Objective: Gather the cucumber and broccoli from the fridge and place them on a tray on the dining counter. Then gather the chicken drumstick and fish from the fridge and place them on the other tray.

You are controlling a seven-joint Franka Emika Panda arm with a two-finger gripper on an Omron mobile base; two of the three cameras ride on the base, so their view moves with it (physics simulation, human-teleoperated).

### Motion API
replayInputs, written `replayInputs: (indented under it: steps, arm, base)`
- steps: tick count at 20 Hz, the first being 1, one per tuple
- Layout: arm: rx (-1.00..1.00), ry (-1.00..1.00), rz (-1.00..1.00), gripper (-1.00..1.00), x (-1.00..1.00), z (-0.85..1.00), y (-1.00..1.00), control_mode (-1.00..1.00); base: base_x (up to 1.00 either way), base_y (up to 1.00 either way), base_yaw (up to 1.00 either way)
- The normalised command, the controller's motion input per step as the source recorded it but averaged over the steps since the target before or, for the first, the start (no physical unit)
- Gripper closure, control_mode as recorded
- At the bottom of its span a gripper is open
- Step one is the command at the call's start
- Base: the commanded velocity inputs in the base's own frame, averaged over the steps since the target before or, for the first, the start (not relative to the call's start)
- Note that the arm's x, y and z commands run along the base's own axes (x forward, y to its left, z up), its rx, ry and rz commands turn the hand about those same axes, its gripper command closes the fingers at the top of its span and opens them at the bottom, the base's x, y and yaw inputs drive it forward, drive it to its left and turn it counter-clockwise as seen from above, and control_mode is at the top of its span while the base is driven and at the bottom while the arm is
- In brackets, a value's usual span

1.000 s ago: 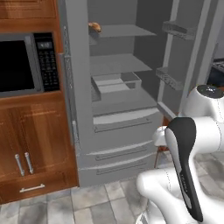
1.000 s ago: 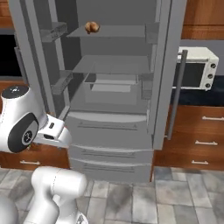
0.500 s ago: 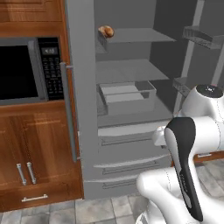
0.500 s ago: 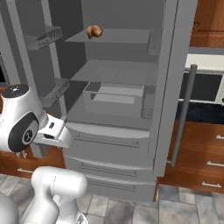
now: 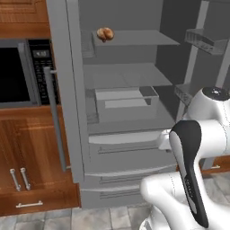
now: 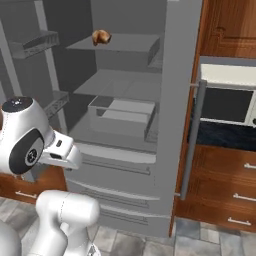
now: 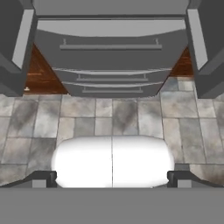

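I'm still driving and turning in front of the fridge (image 5: 134,134) with both doors swung wide, and from what's left inside I judge I'm on the meat half of the job. The only food I can make out is the chicken drumstick (image 5: 105,34), an orange-brown lump sitting near the front left corner of the top shelf (image 5: 134,38); from the right base camera it shows at the same spot (image 6: 101,36). I see no cucumber, broccoli or fish on the shelves, though the clear bin (image 5: 126,101) on the lower shelf could hide something flat. The gripper (image 7: 112,177) hangs low with its fingers spread as wide as they go and nothing between them, pointing down at the tiled floor (image 7: 109,118) and the drawer fronts (image 7: 111,48). My next move, I reckon, is to drive the base closer to the fridge with the arm kept as it is, before I reach in past the left door (image 5: 63,90) and bring the fingers either side of the drumstick.
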Motion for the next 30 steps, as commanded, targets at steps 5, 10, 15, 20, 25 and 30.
replayInputs:
  steps: [5,10,15,20,25,30]
  arm:
    - [0.0,0.0,0.0,-1.0,0.0,0.0,0.0,1.0]
    - [0.0,0.0,0.0,-1.0,0.0,0.0,0.0,1.0]
    - [0.0,0.0,0.0,-1.0,0.0,0.0,0.0,1.0]
    - [0.0,0.0,0.0,-1.0,0.0,0.0,0.0,1.0]
    - [0.0,0.0,0.0,-1.0,0.0,0.0,0.0,1.0]
    - [0.0,0.0,0.0,-1.0,0.0,0.0,0.0,1.0]
  base:
    - [0.51,-0.25,0.04]
    - [0.4,-0.12,-0.02]
    - [0.43,-0.04,-0.05]
    - [0.58,-0.01,-0.02]
    - [0.63,0.0,0.0]
    - [0.6,0.0,0.0]
